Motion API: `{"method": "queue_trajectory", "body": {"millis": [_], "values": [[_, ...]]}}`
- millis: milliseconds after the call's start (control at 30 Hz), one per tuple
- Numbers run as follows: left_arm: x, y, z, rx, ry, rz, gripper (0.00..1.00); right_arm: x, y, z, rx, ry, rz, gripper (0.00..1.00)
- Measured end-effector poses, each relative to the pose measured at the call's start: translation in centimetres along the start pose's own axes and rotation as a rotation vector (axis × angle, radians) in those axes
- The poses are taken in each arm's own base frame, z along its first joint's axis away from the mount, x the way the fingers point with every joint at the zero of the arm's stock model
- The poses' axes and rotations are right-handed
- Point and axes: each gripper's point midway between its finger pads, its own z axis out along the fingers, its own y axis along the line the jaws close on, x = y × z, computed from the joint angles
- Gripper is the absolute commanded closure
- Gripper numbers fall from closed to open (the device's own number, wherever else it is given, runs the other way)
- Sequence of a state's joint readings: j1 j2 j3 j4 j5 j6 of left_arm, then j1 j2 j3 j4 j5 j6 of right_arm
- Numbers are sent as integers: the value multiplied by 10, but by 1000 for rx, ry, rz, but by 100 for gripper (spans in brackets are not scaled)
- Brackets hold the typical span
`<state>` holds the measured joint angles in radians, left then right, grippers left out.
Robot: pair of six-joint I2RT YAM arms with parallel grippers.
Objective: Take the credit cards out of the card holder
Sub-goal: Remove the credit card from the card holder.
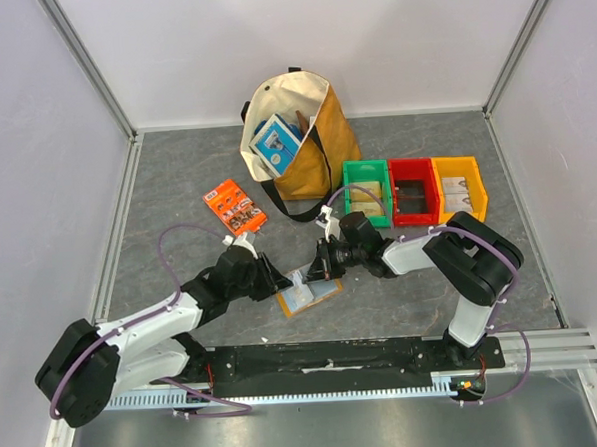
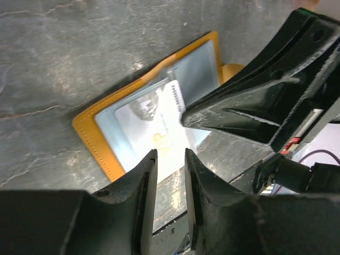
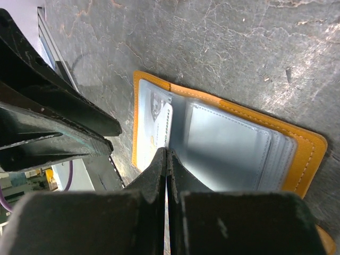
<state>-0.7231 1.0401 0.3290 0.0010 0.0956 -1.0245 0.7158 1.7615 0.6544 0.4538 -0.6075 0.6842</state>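
The card holder (image 1: 310,298) lies open and flat on the grey table between my two arms. It is orange-tan (image 2: 90,133) with pale blue-grey pockets (image 3: 228,149). A white credit card (image 2: 154,127) sticks partway out of one pocket and also shows in the right wrist view (image 3: 159,125). No black card shows. My left gripper (image 2: 170,154) is narrowly open and empty, with its tips just over the card's near end. My right gripper (image 3: 167,151) is shut, with its tips down on the holder at the card's edge. I cannot tell whether it pinches anything.
A tan tote bag (image 1: 304,133) holding a blue-and-white box (image 1: 276,145) stands at the back. An orange printed packet (image 1: 235,208) lies to its left. Green (image 1: 367,192), red (image 1: 414,189) and yellow-orange (image 1: 459,187) bins stand in a row on the right.
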Motion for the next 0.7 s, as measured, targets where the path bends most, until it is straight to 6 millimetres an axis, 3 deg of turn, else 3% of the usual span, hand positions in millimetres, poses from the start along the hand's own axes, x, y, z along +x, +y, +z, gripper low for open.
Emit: {"method": "queue_trajectory", "body": {"millis": [100, 233, 333, 700], "values": [[-4, -10, 3, 24, 0, 3, 74, 0, 0, 0, -3, 0, 3, 100], [1, -2, 14, -5, 26, -1, 85, 1, 0, 1, -4, 0, 3, 100], [7, 8, 19, -41, 49, -7, 88, 1, -1, 0, -4, -1, 3, 100], [9, 15, 19, -55, 46, -16, 95, 2, -2, 0, 0, -1, 4, 100]]}}
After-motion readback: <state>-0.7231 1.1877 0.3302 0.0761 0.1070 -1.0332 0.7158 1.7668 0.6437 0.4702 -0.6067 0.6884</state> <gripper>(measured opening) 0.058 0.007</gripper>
